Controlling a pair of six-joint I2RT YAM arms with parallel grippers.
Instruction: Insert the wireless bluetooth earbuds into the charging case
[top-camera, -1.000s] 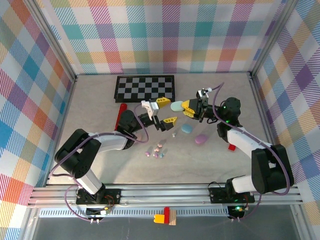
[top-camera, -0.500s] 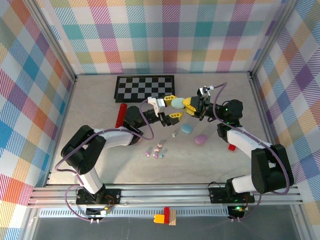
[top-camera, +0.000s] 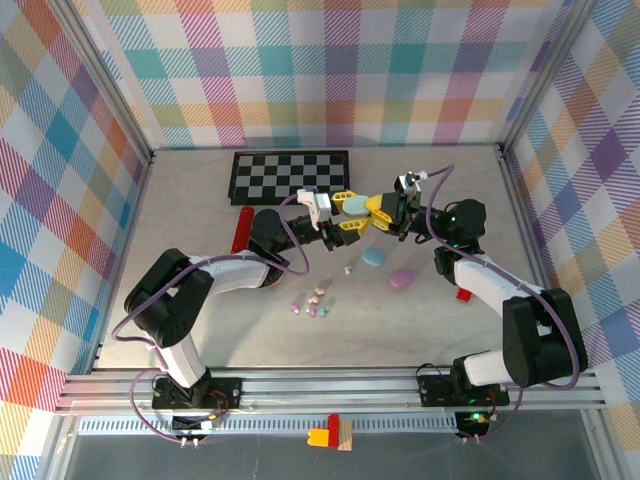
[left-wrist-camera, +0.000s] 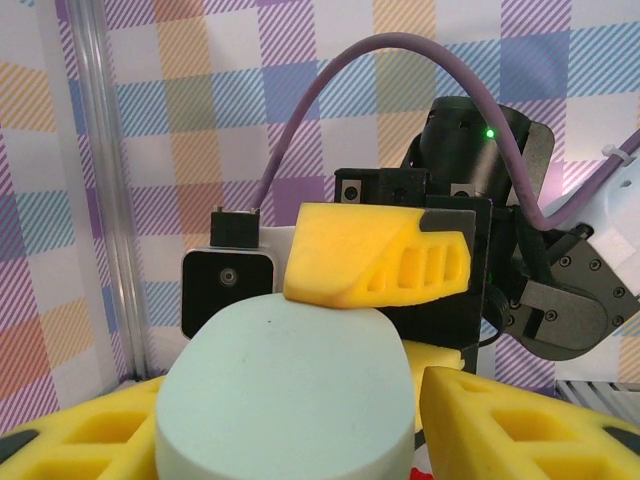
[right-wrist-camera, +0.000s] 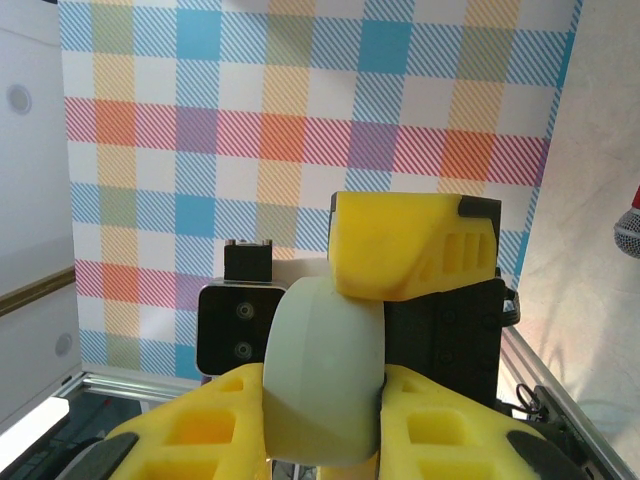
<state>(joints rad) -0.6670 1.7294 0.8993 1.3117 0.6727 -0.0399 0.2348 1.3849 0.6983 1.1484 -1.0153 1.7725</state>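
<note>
Top external view of a grey table (top-camera: 200, 330) inside plaid walls, where two robot arms reach to the middle and meet in the air over a pale mint-green charging case (top-camera: 357, 207), a smooth pebble shape held clear of the table. The right gripper (top-camera: 378, 213) pinches this case between its yellow fingers; the right wrist view confirms it, with the case (right-wrist-camera: 322, 370) wedged upright between the two lower fingers (right-wrist-camera: 440, 420). The left gripper (top-camera: 347, 211) comes at the same case from the left. In the left wrist view its yellow fingers (left-wrist-camera: 520, 430) lie close on either side of the case (left-wrist-camera: 290, 400), but I cannot tell whether they press on it yet. No seam or raised lid shows on the case, so it looks shut. The wireless bluetooth earbuds (top-camera: 314, 303), tiny pastel bean-like pieces in pink, lilac and whitish tones, lie in a small cluster on the table, nearer than the grippers and a little left of them, with one stray whitish piece (top-camera: 348, 268) between the cluster and the held case. A blue case (top-camera: 373, 257) and a lilac case (top-camera: 402, 278) rest on the table just near of the grippers. A checkerboard (top-camera: 290, 176) lies at the far side, a red cylinder (top-camera: 239, 230) to its near left. By my judgement the task is at an early stage: no earbud sits in a case, and opening the case and loading every earbud remain.
</note>
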